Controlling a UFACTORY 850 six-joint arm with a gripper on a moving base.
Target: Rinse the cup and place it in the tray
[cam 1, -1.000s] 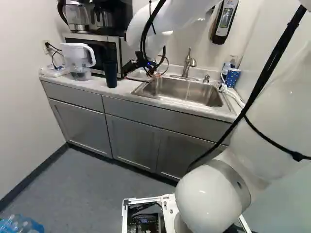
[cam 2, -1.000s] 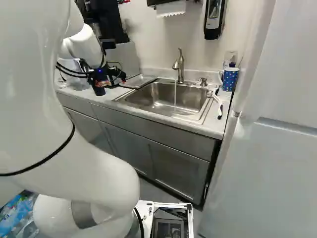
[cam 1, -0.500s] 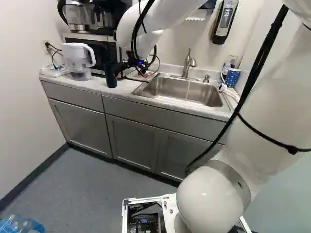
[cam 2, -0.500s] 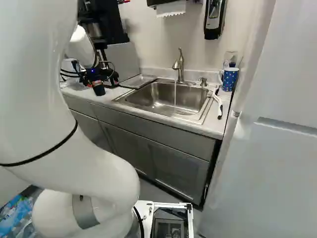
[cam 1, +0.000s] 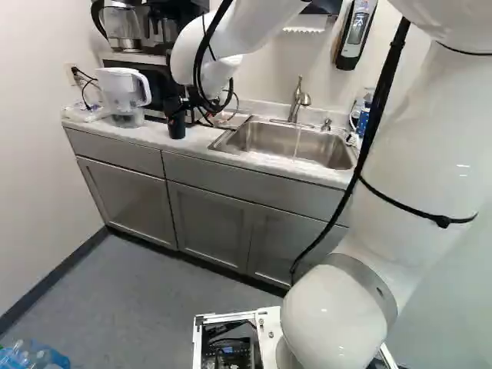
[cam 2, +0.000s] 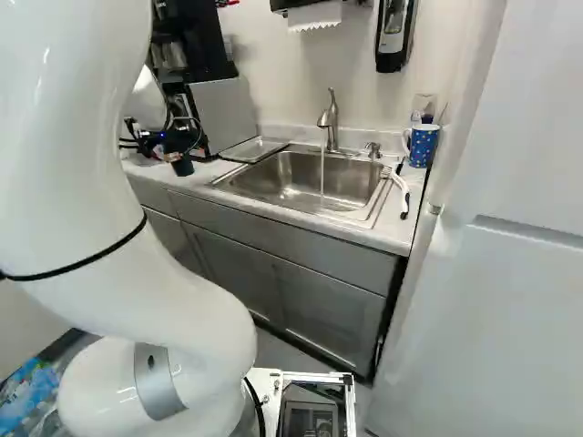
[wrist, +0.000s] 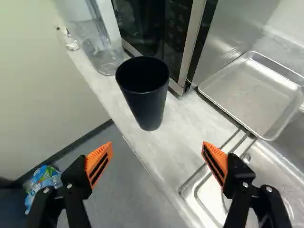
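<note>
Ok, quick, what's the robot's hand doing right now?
The hand is open and holding nothing; the dark cup stands upright on the counter ahead of it, not between its fingers.

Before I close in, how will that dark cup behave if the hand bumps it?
Likely tippy if bumped high: the cup stands tall and narrows toward its base. Its even, round rim suggests a fairly stiff wall. The smooth, slanting sides may slip in a loose grip.
</note>
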